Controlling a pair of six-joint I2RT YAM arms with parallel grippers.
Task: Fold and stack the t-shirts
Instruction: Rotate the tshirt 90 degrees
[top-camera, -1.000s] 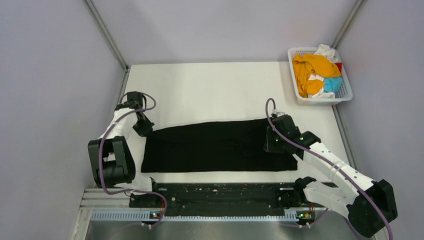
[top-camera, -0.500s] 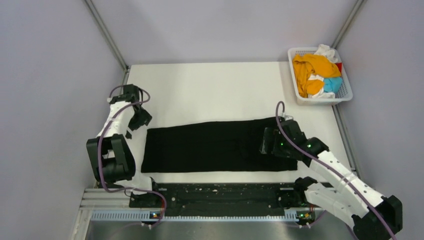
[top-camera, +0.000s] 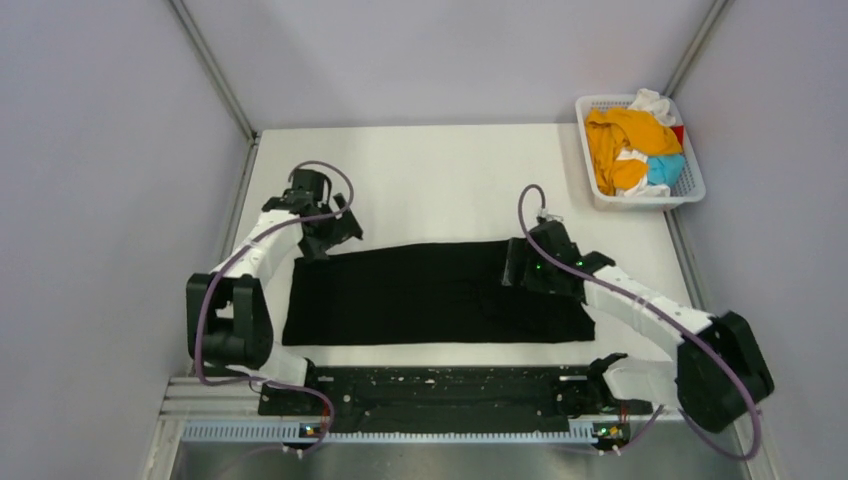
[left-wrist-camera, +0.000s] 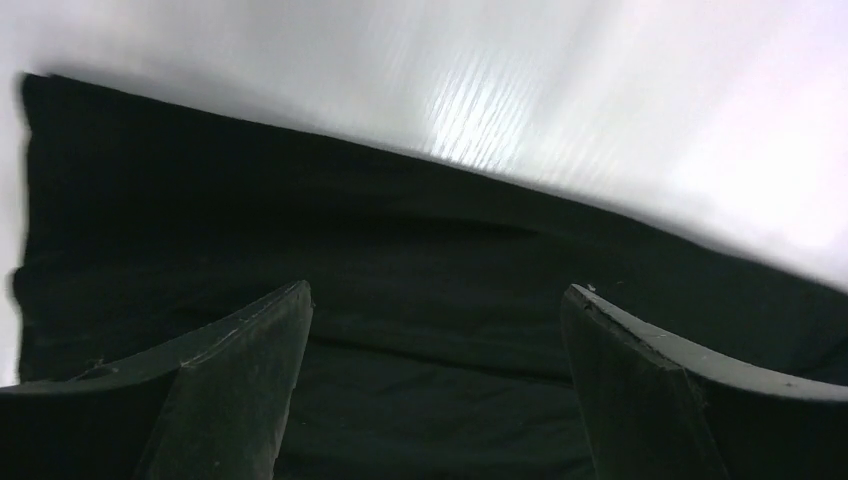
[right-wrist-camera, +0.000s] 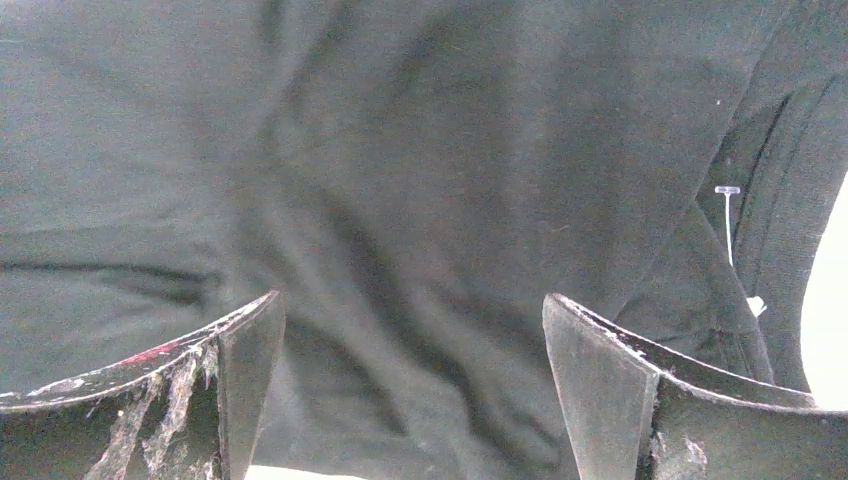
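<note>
The black t-shirt (top-camera: 430, 295) lies flat on the near half of the table (top-camera: 440, 170) as a long folded band, matte and faintly creased. A neck band (right-wrist-camera: 790, 230) carrying a plastic tag pin (right-wrist-camera: 730, 215) shows beneath the right gripper (top-camera: 520, 270).

Since one second ago, the left gripper (top-camera: 325, 235) has shifted from the band's 9 o'clock end to its 10 o'clock corner. The right gripper has moved from the 3 o'clock end toward the far edge. The band has not moved. Both grippers stand spread wide, holding nothing.

Long axis: 9 to 3 o'clock, neck end toward 3. The remaining t-shirts (top-camera: 625, 135) sit in the basket (top-camera: 690, 188) at 1 o'clock.
</note>
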